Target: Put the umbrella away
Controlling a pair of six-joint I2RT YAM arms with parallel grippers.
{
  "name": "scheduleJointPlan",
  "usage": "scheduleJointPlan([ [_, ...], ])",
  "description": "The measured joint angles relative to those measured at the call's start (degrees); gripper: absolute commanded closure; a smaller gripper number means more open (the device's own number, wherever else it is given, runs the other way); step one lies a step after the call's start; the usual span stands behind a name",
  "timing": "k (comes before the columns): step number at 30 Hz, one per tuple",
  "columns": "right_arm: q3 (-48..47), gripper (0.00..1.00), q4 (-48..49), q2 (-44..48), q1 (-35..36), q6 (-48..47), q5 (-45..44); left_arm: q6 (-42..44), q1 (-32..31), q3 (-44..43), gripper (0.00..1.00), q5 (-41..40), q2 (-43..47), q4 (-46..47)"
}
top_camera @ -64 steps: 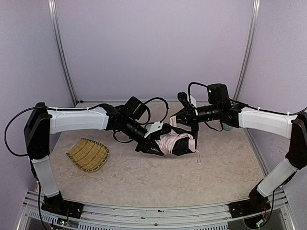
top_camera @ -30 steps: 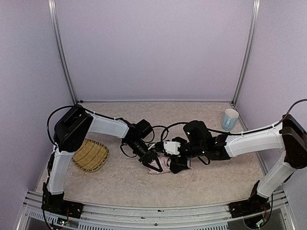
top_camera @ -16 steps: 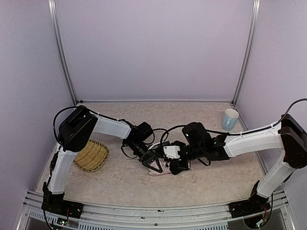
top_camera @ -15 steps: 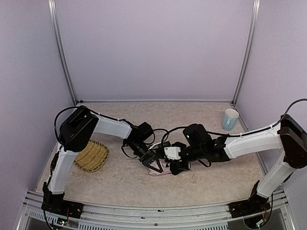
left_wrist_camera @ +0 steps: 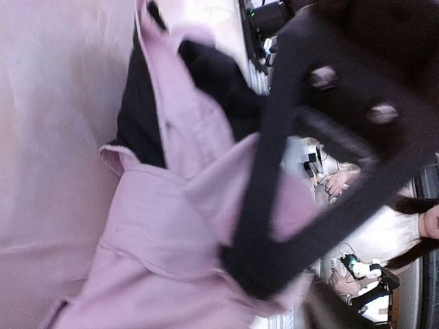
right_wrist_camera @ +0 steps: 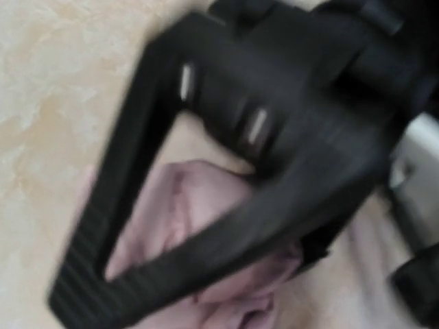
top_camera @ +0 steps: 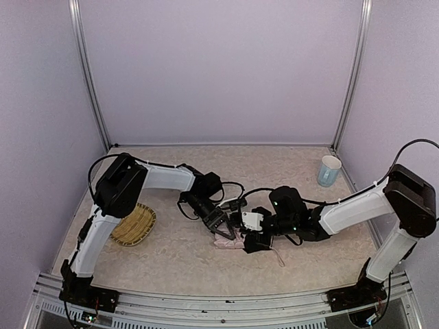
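Near edge: bare beige speckled tabletop [top_camera: 206, 271], nothing on it on the near side of either pincer.

Next out: pale pink fabric umbrella with black lining [top_camera: 228, 240], collapsed into a crumpled bundle lying flat on the tabletop. It sits directly under and between the two pincers. Long axis runs approx left-right: pink end under the left pincer [top_camera: 221, 228], black-lined end under the right pincer [top_camera: 248, 236]. A thin whitish bit trails off to the near-right of the right pincer; too small to tell if it's handle or strap.

Left pincer: tips down on the pink end. In the wrist view one finger lies across the folds w/ fabric bunched against it, so it looks pressed onto a fold of the canopy. Right pincer: wrist view is blurred, pink cloth shows through the finger frame, and it's shut, but can't tell if it's pinching any.

Key relation: both arms are at the bundle, neither clearly nearer, one per end, facing each other along its axis. Judgement: gathering or rolling prob. has to go along that axis, one end held as anchor. Risk is loose cloth slipping out.

Woven straw oval tray [top_camera: 134, 225]: well apart, off the outer side of the left pincer.

Farthest: pale blue-and-white cup [top_camera: 328, 170], well beyond the right pincer, upright.
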State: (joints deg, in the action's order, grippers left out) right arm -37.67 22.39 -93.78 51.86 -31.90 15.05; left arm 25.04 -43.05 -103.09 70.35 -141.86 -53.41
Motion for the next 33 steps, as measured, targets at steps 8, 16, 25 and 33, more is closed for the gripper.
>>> scheduleJointPlan([
  [8,-0.2,1.00,0.8,-1.3,-1.4,0.0,-1.0,2.8,4.2,1.3,0.01,-4.9,3.8,5.9],
  [16,-1.2,1.00,0.2,-2.1,-1.4,0.0,-2.1,0.1,7.3,15.2,0.01,-18.6,14.0,25.8],
  [25,-2.2,1.00,-0.9,-2.7,-2.0,0.0,-2.6,-11.1,8.0,47.6,0.01,-39.0,43.5,72.8],
  [33,-2.6,1.00,-1.4,-2.8,-2.2,0.1,-2.5,-22.9,8.3,59.6,0.21,-31.3,47.4,109.8],
])
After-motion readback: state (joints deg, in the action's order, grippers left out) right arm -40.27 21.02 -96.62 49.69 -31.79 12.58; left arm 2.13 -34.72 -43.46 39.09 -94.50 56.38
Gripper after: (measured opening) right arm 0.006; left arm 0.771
